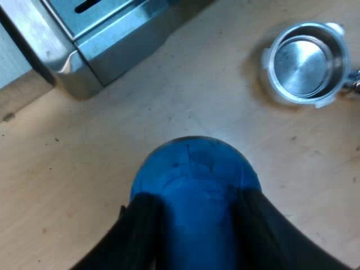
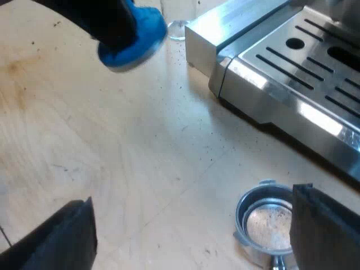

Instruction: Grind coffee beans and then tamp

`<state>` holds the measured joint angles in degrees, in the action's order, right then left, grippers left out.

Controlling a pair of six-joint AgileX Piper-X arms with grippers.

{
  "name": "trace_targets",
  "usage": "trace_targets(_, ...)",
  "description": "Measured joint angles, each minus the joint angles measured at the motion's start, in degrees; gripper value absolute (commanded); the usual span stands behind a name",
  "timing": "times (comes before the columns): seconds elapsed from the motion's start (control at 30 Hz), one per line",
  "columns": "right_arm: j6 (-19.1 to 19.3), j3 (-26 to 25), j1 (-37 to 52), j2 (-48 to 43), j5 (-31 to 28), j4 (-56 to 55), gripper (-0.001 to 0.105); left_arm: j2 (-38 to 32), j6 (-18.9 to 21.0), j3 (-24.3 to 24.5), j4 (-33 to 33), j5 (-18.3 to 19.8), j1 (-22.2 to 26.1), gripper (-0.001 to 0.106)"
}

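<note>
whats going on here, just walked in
The left hand is shut on the blue tamper, holding it over the wooden table near the espresso machine, apart from the metal holder. The holder lies loose on the table with its basket facing up. The right hand is open by the holder, gripping nothing. The tamper is not yet on the basket, so tamping has not begun.
</note>
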<state>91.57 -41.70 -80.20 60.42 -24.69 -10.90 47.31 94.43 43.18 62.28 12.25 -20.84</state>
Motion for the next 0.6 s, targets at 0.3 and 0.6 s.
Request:
trace_targets(0.3, -3.17, 5.56, 0.00, 0.00, -6.11, 1.51, 0.072, -4.61, 0.95, 0.00, 0.61, 1.43, -6.12, 0.000)
trace_targets(0.6, -4.17, 15.88, 0.00, 0.00, -9.27, 13.43, 0.072, -4.14, 0.95, 0.00, 0.27, 1.43, -13.09, 0.000)
